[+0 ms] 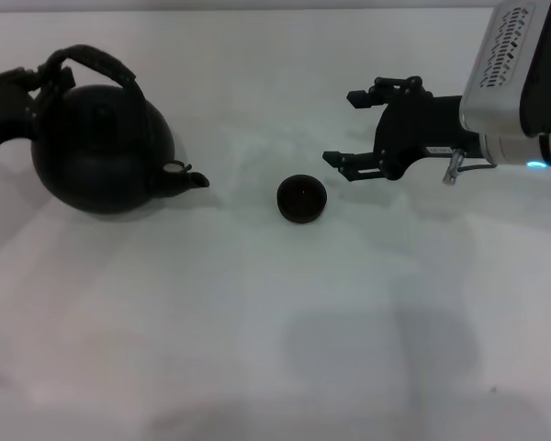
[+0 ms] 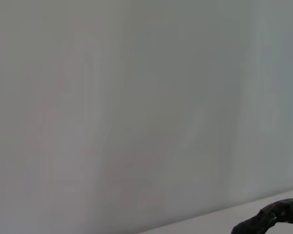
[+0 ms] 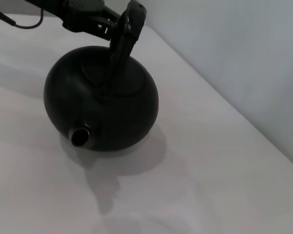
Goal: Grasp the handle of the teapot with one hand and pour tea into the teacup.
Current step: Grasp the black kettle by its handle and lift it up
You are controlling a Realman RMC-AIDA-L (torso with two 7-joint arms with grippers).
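1. The large round matte black teapot (image 1: pixel 99 152) stands on the left side of the smooth white worktop (image 1: pixel 275 331), its short spout (image 1: pixel 185 174) pointing toward the middle.
2. The arched, dark wrapped handle (image 1: pixel 96 62) rises over the pot's top, its surface rougher than the pot's even, dull body.
3. The left hand (image 1: pixel 39 84) comes in from the left edge and meets the handle at its far-left end; the right wrist view shows black fingers (image 3: pixel 132 17) clamped around the handle's top.
4. The small round black handleless teacup (image 1: pixel 301 198) sits near the worktop's middle, apart from the spout and upright, with its dark hollow facing up.
5. The right hand (image 1: pixel 344 129), black with thin angular fingers on a white perforated arm, hovers just right of the cup with its fingers spread wide, holding nothing.
6. Only the right wrist view shows the spout's round open mouth (image 3: pixel 79 136); the pot's soft shadow shows in the head view too.
7. The left wrist view shows mostly a pale blank wall and a dark scrap of handle (image 2: pixel 271 219) in a corner.
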